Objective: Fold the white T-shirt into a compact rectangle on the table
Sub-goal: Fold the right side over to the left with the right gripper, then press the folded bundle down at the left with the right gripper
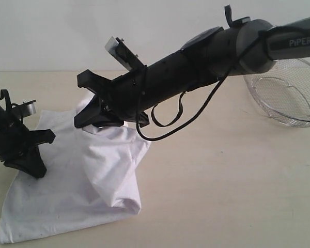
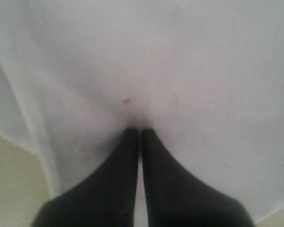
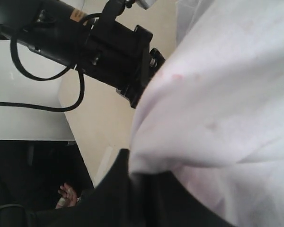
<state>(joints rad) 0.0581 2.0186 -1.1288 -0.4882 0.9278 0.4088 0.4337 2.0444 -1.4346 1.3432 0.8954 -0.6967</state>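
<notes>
White T-shirt (image 1: 88,175) on the tabletop (image 1: 222,181): left fingers (image 2: 161,184) rest on it and right fingers (image 3: 113,198) clamp its edge, likely to carry a fold.

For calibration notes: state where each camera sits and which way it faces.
Exterior: off the arms, facing across the table at the white T-shirt; both arms show.
Left wrist: on the left arm, looking along the shut left gripper onto the T-shirt.
Right wrist: on the right arm, looking past the right gripper at T-shirt and left gripper.
Both wrist views share the T-shirt.
</notes>
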